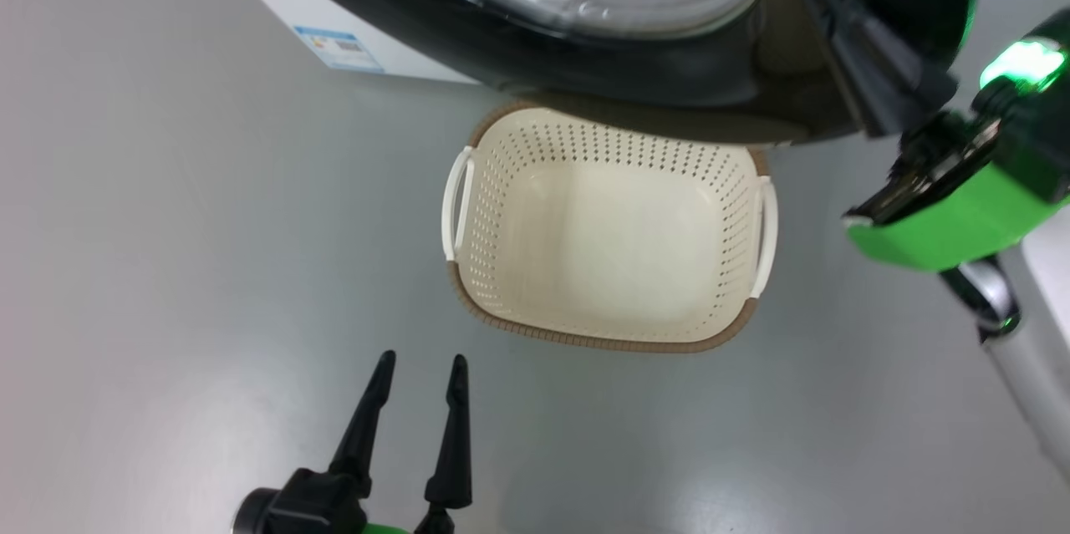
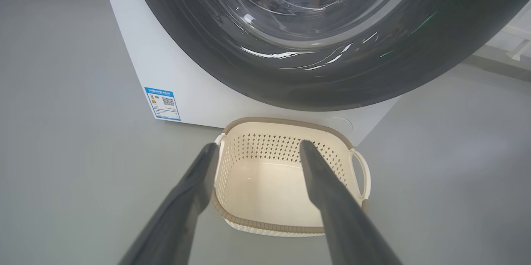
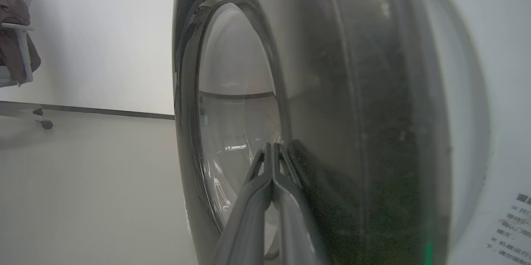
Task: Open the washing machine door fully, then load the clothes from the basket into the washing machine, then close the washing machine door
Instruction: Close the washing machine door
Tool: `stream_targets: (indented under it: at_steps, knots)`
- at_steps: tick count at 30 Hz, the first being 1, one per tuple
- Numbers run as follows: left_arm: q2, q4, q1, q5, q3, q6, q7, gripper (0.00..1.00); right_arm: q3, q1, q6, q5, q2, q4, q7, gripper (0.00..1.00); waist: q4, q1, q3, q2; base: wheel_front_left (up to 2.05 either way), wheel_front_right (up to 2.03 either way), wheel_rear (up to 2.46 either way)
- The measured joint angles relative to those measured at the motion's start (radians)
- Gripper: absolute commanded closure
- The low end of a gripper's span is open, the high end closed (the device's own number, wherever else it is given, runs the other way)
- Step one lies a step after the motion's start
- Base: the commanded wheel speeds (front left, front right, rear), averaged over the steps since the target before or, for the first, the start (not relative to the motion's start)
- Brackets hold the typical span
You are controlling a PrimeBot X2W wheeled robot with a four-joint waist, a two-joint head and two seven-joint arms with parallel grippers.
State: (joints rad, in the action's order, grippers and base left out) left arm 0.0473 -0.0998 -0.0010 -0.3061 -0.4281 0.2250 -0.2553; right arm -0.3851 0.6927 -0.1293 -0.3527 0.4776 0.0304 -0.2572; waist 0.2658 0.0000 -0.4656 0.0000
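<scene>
1. Washing machine door (image 1: pixel 635 78) overhangs the empty basket (image 1: pixel 585 339) on the floor (image 1: pixel 167 267); rigid and slick, I judge.
2. Right end effector (image 3: pixel 274 147) is clenched at its face; I'd push the black surround, not the glass.
3. Left end effector (image 1: pixel 422 363) is released.

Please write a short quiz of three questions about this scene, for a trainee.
1. True or false: the basket is full.
2. Which is shut? A) left tool B) right tool C) both
3. Fill in: the right tool's fingers lie close against the glossy black ___.

Key: 1. False, it is empty. 2. B; the left tool's fingers are spread apart. 3. door
</scene>
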Motion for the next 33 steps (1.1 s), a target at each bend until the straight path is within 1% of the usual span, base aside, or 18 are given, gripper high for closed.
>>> stream_targets:
  at_steps: [6, 18, 19, 24, 27, 33]
  knots:
    - [-0.001, 0.002, -0.007, -0.006, -0.033, 0.000, 0.000, 0.00, -0.009, 0.099, 0.000, -0.002, 0.045, 0.057, 0.000, 1.00, 0.030, 0.0000, -0.033, 0.0000, 0.00, 0.00, 0.00]
    - [-0.002, 0.004, -0.003, -0.006, -0.050, -0.001, 0.000, 0.00, -0.021, 0.328, -0.001, 0.008, 0.118, 0.217, 0.000, 1.00, 0.096, 0.0000, -0.054, 0.0000, 0.00, 0.00, 0.00]
    - [-0.002, 0.004, -0.003, -0.006, -0.051, -0.001, 0.000, 0.00, -0.022, 0.345, -0.008, 0.008, 0.123, 0.231, 0.000, 1.00, 0.099, 0.0000, -0.053, 0.0000, 0.00, 0.00, 0.00]
    - [-0.002, 0.008, 0.001, -0.008, -0.050, -0.001, 0.000, 0.00, -0.041, 0.381, -0.028, 0.019, 0.129, 0.295, -0.002, 1.00, 0.103, 0.0000, -0.040, 0.0000, 0.00, 0.00, 0.00]
    - [-0.002, 0.011, 0.004, -0.008, -0.049, -0.002, 0.000, 0.00, -0.055, 0.390, -0.031, 0.023, 0.129, 0.318, -0.001, 1.00, 0.101, 0.0000, -0.030, 0.0000, 0.00, 0.00, 0.00]
    - [-0.002, 0.020, 0.006, -0.010, -0.035, -0.010, 0.000, 0.00, -0.052, 0.386, -0.030, 0.034, 0.128, 0.292, -0.001, 1.00, 0.080, 0.0000, -0.003, 0.0000, 0.00, 0.00, 0.00]
